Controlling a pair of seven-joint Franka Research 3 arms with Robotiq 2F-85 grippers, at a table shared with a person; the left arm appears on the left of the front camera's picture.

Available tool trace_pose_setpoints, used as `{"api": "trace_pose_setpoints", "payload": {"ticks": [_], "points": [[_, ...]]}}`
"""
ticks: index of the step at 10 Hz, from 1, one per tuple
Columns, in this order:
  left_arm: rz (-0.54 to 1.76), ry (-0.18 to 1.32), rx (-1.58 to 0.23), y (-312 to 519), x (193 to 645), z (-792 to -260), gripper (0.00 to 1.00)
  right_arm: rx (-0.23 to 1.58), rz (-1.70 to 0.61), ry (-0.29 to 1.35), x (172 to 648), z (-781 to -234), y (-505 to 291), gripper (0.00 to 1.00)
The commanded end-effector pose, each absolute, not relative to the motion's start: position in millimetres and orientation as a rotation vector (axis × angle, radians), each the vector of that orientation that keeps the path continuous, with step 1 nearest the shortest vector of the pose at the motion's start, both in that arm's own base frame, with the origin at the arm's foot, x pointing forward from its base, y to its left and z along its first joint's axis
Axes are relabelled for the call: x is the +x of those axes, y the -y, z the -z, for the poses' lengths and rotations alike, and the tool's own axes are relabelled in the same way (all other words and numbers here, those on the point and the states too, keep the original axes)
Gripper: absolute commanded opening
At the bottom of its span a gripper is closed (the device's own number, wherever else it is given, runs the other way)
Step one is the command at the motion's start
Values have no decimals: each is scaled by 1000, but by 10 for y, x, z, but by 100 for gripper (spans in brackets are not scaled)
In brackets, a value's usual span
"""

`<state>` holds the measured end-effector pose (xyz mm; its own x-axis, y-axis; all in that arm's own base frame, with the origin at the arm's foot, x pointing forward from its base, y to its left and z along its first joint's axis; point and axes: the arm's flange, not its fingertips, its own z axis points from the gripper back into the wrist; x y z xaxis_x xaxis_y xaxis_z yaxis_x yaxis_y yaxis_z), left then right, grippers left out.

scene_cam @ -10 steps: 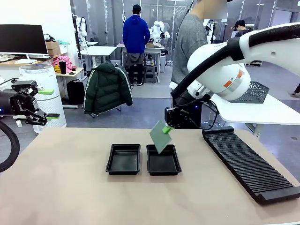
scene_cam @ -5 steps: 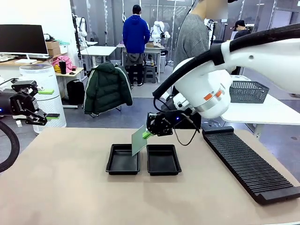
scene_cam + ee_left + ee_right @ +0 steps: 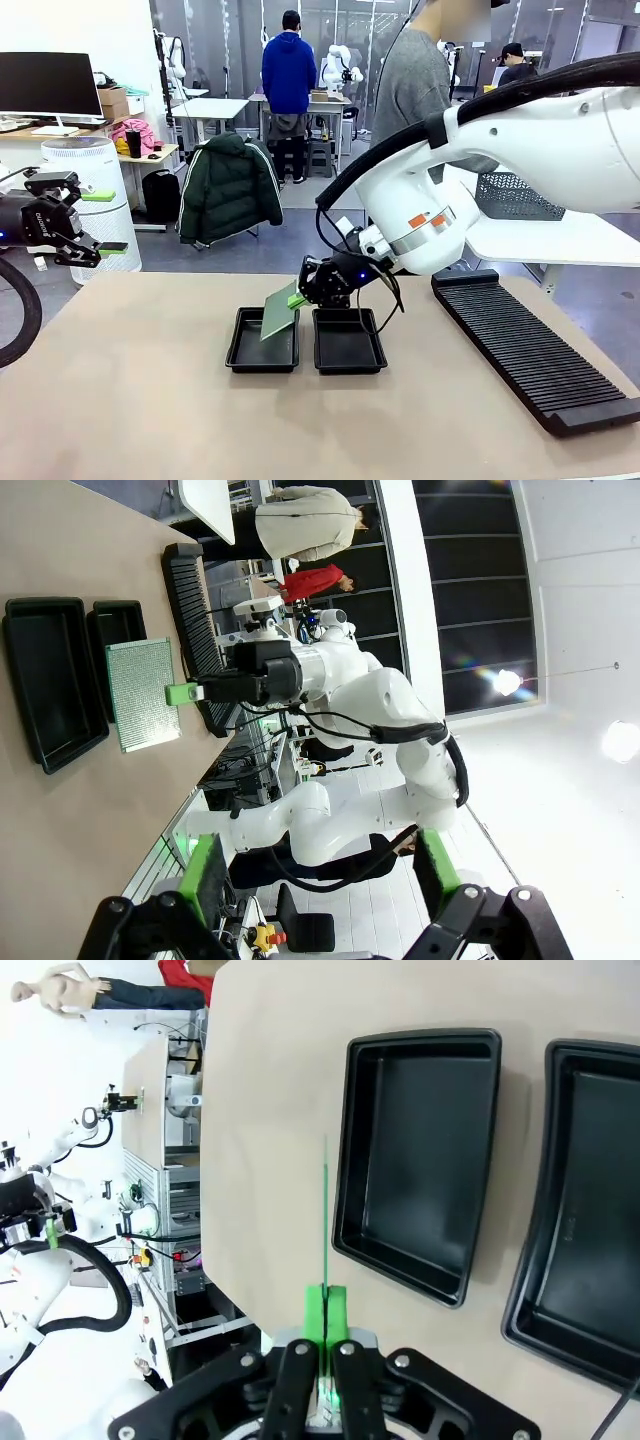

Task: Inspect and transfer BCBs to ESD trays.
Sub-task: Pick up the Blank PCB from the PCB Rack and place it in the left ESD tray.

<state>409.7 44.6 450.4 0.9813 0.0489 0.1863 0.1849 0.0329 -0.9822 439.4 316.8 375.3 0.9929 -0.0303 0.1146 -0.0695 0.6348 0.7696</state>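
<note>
a robotics lab in an open workshop hall: a white robot arm [image 3: 540,130] extends in from the right over a tan worktable [image 3: 150,400] with black esd trays [image 3: 255,350] at centre; behind, white benches [image 3: 210,105] on grey floor, a dark monitor [image 3: 50,85] upper left, a person in blue [image 3: 290,70] at top centre.

A long black slotted rack [image 3: 535,350] lies on the table [image 3: 130,400], a grey-clad person [image 3: 405,85] behind it, a green jacket [image 3: 228,185] well left of it

Tilted green BCB [image 3: 280,312] hangs near two black ESD trays [image 3: 255,348].
</note>
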Motion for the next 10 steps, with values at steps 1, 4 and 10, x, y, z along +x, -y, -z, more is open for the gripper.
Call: {"api": "trace_pose_setpoints", "payload": {"ticks": [1,4,10], "points": [[104,189,-1538,-457,4093,-4509,100,937,-20,128,4479,-3620,-3271,1],[104,189,-1538,-457,4093,-4509,100,933,-9,111,4594,-3495,-3324,1],[104,189,-1538,-457,4093,-4509,100,874,-13,79,4795,-3207,-3552,1]]}}
